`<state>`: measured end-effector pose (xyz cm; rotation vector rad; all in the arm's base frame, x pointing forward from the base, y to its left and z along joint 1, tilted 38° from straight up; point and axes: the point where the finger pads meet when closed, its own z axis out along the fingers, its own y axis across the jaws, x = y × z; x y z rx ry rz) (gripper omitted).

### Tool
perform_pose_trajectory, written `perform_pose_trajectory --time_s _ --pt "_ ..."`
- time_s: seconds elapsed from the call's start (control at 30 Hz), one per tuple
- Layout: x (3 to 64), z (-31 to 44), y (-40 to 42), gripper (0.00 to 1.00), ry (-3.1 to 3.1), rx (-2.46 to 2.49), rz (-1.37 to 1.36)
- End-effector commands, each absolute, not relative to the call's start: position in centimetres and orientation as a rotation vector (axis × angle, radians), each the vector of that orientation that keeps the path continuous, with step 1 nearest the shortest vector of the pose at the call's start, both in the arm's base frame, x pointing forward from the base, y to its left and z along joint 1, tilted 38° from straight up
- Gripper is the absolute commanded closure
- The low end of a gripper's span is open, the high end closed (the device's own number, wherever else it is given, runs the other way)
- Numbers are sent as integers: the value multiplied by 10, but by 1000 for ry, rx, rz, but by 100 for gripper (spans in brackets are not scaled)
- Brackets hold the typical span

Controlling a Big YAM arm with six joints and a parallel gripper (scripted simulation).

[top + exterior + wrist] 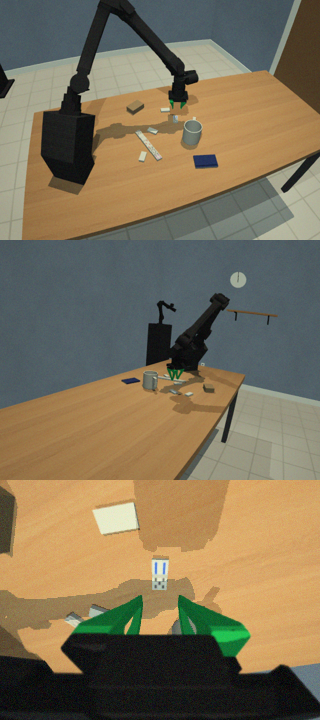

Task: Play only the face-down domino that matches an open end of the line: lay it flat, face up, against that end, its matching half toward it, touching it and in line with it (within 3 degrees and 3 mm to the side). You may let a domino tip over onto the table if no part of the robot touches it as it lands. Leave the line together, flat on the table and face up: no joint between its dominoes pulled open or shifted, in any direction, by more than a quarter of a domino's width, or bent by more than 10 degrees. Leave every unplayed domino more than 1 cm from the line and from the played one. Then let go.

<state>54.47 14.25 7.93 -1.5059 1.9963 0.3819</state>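
My gripper (177, 108) (175, 378) (160, 599) is partly open and empty, pointing down above the table. A face-up domino (175, 118) (173, 391) (160, 574) with a blue-marked half and a dark-pipped half lies below, ahead of the fingertips in the wrist view. A white face-down domino (165, 110) (188, 394) (116, 518) lies near it. The face-up line (148, 145) runs diagonally, with grey pips at its far end and magenta at its near end. Face-down dominoes lie on either side of it, one (152, 130) near the far end, one (142, 156) near the near end.
A grey mug (192, 134) (149, 380) stands right of the line in the top view, its handle (194, 118) toward the back. A brown block (135, 106) (208, 388) sits at the back left. A blue book (205, 161) (130, 380) lies in front of the mug.
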Motion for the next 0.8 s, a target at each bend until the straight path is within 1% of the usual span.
perform_pose_trajectory --time_s 0.0,0.77 --pt "550 87 142 55 1994 -1493 369" --pt "556 91 144 55 2022 -1459 365"
